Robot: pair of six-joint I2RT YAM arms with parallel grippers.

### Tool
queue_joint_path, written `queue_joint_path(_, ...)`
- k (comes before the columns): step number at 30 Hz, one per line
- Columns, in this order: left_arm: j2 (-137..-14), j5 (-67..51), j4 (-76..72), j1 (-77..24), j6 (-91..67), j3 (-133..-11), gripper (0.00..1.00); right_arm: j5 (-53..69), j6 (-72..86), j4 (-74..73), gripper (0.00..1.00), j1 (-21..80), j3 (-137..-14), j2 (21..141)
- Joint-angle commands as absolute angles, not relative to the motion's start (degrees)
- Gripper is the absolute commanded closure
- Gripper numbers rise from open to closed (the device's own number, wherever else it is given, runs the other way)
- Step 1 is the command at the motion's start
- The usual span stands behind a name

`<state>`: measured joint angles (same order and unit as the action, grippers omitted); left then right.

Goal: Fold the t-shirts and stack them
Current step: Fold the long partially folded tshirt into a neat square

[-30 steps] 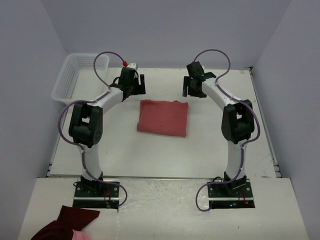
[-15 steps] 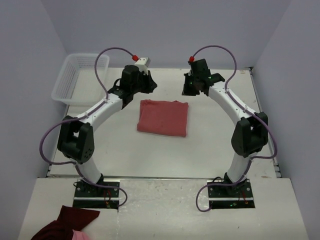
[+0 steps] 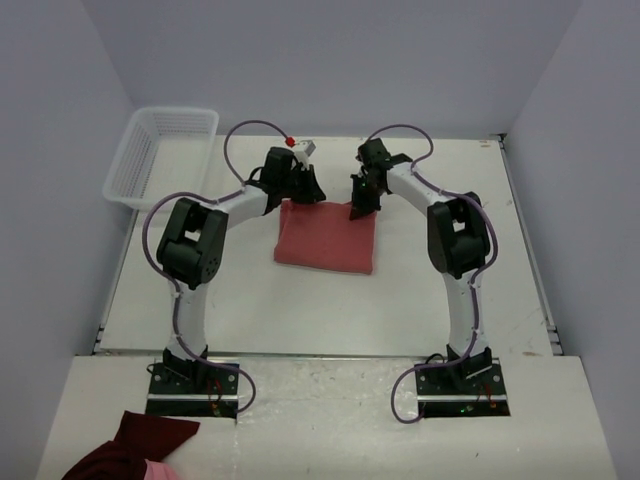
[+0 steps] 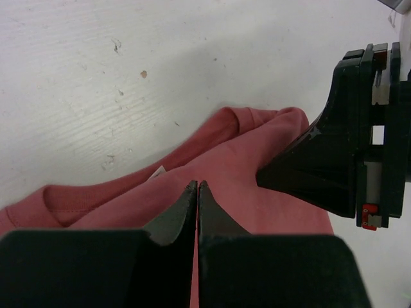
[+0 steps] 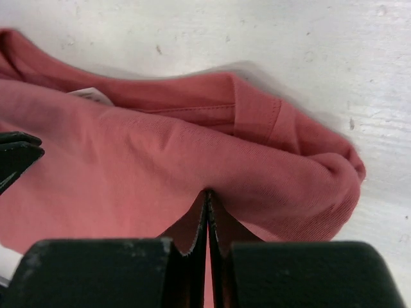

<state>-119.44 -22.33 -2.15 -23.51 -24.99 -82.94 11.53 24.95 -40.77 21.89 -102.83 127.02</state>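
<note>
The left gripper (image 4: pixel 196 186) has its jaws pressed together, tips over the middle of the folded shirt's far edge. Whether cloth is nipped between them cannot be told. The right gripper (image 5: pixel 207 194) is also closed, on the right far corner, but no fold is seen gripped in its tips. From both grippers the shirt spreads flat over the table (image 3: pixel 250 300) toward the arm bases. A white label (image 4: pixel 157 171) peeks out just left of the left tips. Only the shirt's far edge lies between the grippers. A basket (image 3: pixel 125 165) sits well off to the left gripper's left, and a maroon bundle (image 3: pixel 135 450) lies far in front of it.
</note>
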Motion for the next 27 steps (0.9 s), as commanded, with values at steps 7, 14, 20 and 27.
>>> queue_joint_path(7,-123.7,-22.3,-4.0,-20.0,-24.6,-84.7,1.00,3.3,26.2,-46.1,1.00,21.2,-105.9,128.2)
queue_joint_path(14,-124.5,-20.6,-4.1,-14.1,-23.3,-80.8,1.00,1.2,27.3,-46.8,1.00,20.4,-105.1,128.8)
queue_joint_path(20,-125.4,-19.7,-2.5,-11.5,-21.1,-82.1,1.00,0.1,27.2,-47.9,1.00,19.4,-106.2,128.9)
queue_joint_path(27,-121.4,-20.1,-1.5,-11.6,-20.7,-82.9,1.00,0.1,24.5,-49.0,1.00,19.1,-111.0,127.9)
